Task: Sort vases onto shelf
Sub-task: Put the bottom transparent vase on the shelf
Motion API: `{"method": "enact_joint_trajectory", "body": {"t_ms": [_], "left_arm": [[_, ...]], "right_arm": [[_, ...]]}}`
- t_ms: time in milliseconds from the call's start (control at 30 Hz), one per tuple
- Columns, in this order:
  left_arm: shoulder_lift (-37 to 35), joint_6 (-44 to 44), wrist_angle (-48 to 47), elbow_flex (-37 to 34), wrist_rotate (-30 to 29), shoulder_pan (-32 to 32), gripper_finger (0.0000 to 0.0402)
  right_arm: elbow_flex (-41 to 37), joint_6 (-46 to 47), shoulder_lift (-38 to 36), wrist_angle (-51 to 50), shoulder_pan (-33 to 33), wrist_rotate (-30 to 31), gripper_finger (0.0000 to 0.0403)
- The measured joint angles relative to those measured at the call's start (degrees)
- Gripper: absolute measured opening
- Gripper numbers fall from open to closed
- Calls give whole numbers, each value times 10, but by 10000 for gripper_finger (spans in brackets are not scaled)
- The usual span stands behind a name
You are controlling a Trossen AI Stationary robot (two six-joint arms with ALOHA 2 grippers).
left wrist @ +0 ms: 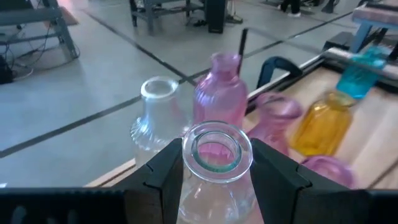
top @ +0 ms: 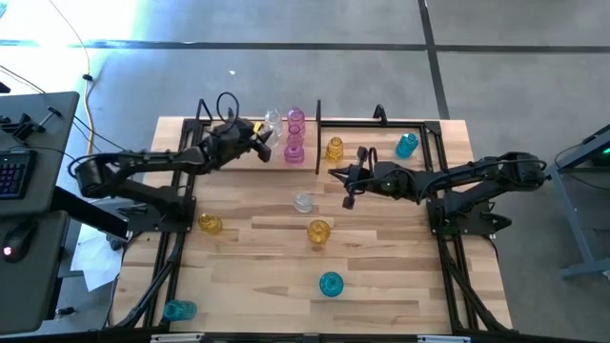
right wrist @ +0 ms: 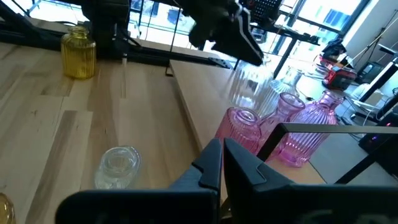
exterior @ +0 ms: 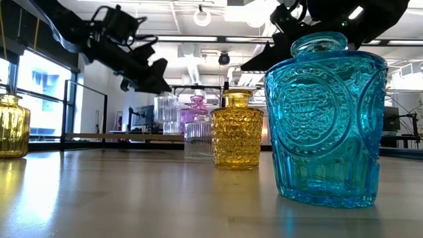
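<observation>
Fingers [left wrist: 163, 171] of the left gripper [top: 255, 136] clamp a clear vase [left wrist: 216, 163] at the shelf [top: 376, 129] beside the pink ones, right gripper [top: 338, 174] pinched empty, about half sorted, seven on the table [top: 257, 276]

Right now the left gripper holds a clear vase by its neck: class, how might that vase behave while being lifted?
The clear vase looks like smooth glass, so it may slip between the left gripper fingers. Held only at its narrow neck, the wider body below could swing. Being glass, it would probably chip if knocked against the pink vase close by.
</observation>
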Motion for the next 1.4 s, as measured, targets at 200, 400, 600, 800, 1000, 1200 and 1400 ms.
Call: {"method": "enact_joint_trajectory", "body": {"t_ms": [200, 400, 600, 800, 1000, 1200, 1400], "left_arm": [[57, -3, 56, 0, 26, 25, 143], [86, -14, 58, 9, 42, 34, 143], [86, -23, 58, 9, 47, 33, 142], [86, -28, 53, 9, 52, 32, 142], [86, -33, 52, 9, 57, 28, 142], [86, -33, 46, 9, 57, 28, 142], [86, -38, 46, 9, 57, 28, 163]], "right_arm": [[0, 0, 0, -4, 0, 0, 0], [0, 2, 0, -6, 0, 0, 0], [0, 4, 0, -7, 0, 0, 0], [0, 5, 0, -7, 0, 0, 0], [0, 5, 0, -7, 0, 0, 0], [0, 5, 0, -7, 0, 0, 0], [0, 5, 0, -7, 0, 0, 0]]}}
